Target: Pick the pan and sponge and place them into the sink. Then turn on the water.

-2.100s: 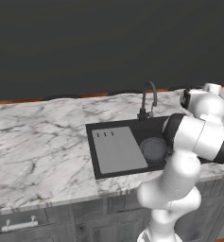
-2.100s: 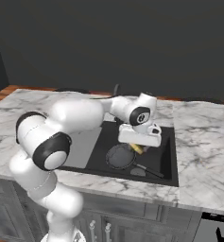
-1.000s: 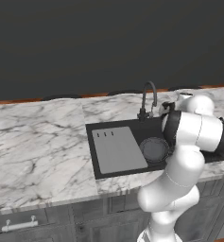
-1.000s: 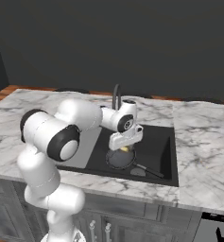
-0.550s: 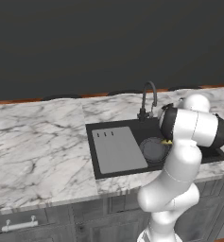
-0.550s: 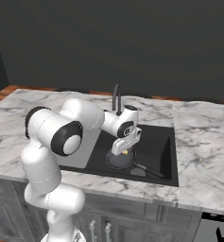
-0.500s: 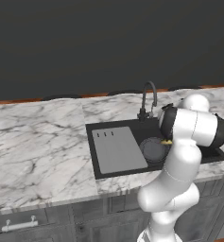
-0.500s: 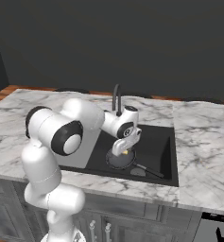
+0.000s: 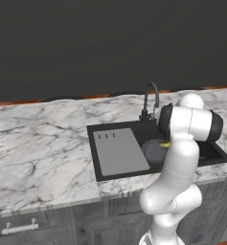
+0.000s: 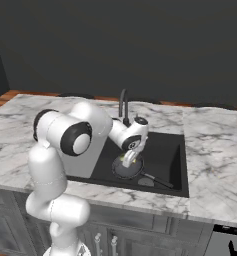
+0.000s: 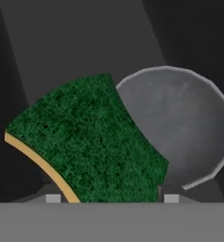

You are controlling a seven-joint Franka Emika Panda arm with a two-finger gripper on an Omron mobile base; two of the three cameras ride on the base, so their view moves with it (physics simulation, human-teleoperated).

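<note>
The robot's two-finger gripper (image 10: 126,161) hangs low inside the black box-shaped sink (image 10: 173,165). It pinches the little green and yellow block of sponge (image 11: 90,142) between its two tips. A bit of yellow (image 9: 165,143) peeks out by the hand.

The sponge looks soft and very light. It will squash a little when squeezed, so a gentle pinch on its two side edges seems enough. It should drop without any bang when let go.

The small round dark grey frying pan (image 10: 127,169) already lies flat on the sink floor, right under the sponge. Its long black handle (image 10: 157,180) points toward the front right corner. The pan is hard and heavier, and the handle looks like the best place to grab it.

The flat grey drainboard with three short slots (image 9: 119,151) sits beside the pan. The dark bent tap (image 10: 123,106) stands at the back edge, just behind the arm. I think the arm must swing up and around it with care to reach the water. The white marble counter (image 9: 43,143) lies all around.
</note>
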